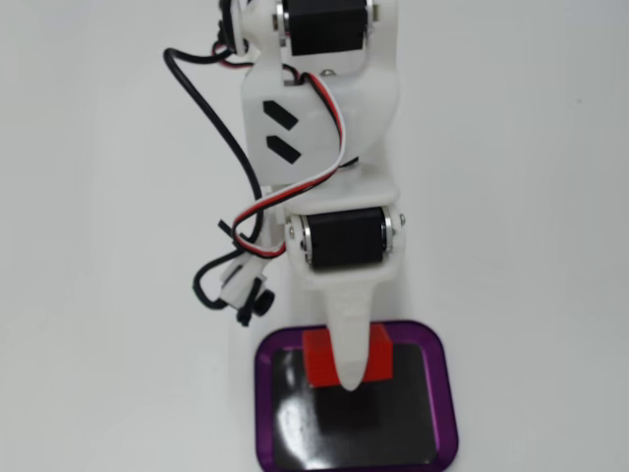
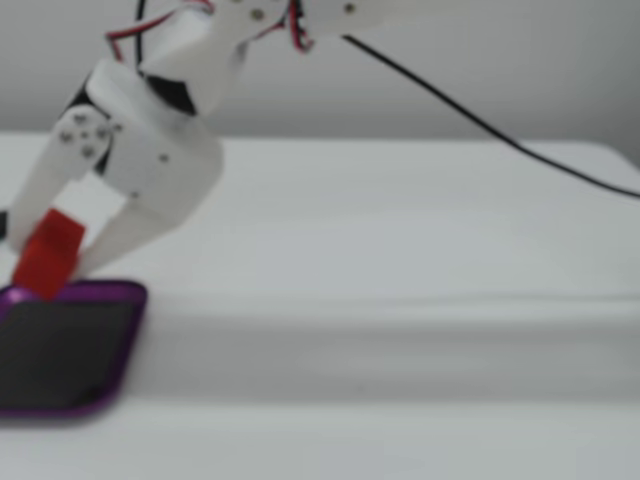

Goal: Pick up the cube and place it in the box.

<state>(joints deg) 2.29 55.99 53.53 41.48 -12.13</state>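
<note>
table (image 1: 531, 246): white, plain (blurred in the side fixed view) | wall (image 2: 500, 70): pale grey behind

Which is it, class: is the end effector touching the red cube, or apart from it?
Touching. In a fixed view from the side, the end effector has its two fingers pressed against opposite faces of the cube, holding it just above the box.
</note>
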